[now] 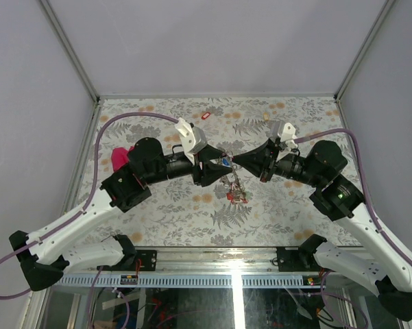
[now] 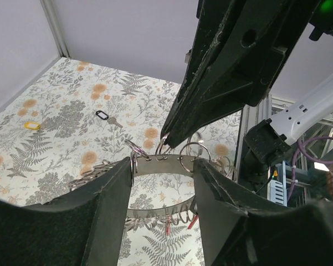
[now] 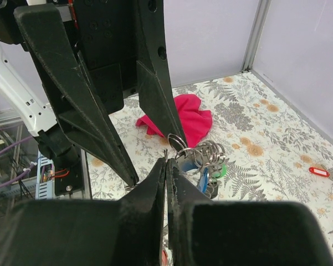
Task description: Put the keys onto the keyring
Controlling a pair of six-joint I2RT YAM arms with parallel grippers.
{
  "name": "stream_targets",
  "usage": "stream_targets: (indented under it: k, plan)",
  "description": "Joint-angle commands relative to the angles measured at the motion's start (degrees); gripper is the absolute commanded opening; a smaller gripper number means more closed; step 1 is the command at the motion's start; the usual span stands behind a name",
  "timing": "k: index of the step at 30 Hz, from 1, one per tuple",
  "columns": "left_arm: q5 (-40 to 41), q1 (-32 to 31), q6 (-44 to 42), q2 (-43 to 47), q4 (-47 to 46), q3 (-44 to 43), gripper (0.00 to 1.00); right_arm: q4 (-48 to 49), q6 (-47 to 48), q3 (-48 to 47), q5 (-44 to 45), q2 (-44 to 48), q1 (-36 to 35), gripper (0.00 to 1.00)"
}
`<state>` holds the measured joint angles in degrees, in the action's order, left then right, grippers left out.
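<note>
Holding keyring (image 2: 155,166), keys (image 1: 234,186) dangling, tags unreadable

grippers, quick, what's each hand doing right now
Left hand: fingers apart, straddling the keyring; whether it grips it cannot be told.
Right hand: closed, pinched on the keyring.

grey keyring (image 2: 155,168) with silver keys (image 1: 235,186), tags red, green, blue, loose key with black tag (image 2: 102,115), yellow tag (image 2: 32,126), red tag (image 3: 319,172), magenta cloth (image 3: 180,117), cream table (image 1: 274,212) with grey fern and orange flower print, black grippers
</note>
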<state>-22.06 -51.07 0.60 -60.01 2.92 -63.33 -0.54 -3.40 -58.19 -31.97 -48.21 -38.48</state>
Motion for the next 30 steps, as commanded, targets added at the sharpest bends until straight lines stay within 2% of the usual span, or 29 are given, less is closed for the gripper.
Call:
stream_targets:
  k: [1,9,13,20,24,30]
  plan:
    - [1.96,-0.49,-3.36,2.23,1.10,-2.24,0.49,8.43,0.95,0.32,-0.18,1.93,-0.20,0.00]
    - [1.43,-0.44,-4.66,6.93,0.52,-1.26,0.33,23.59,1.00,9.00,-4.71,4.44,-0.19,0.00]
    - [-2.09,-0.44,-4.61,8.29,0.51,-1.33,0.32,28.38,3.93,12.03,-8.43,5.35,-0.19,0.00]
    - [-13.85,-0.41,-6.64,5.92,5.52,-5.34,0.32,39.86,12.03,19.69,-12.03,9.20,-0.15,0.00]
    - [-17.14,-0.40,-8.48,4.52,8.55,-7.07,0.32,39.56,14.92,20.19,-14.03,10.28,-0.24,0.00]
    - [-18.56,-0.42,-9.56,3.82,9.52,-8.12,0.32,40.56,14.26,20.01,-14.88,10.61,-0.13,0.00]
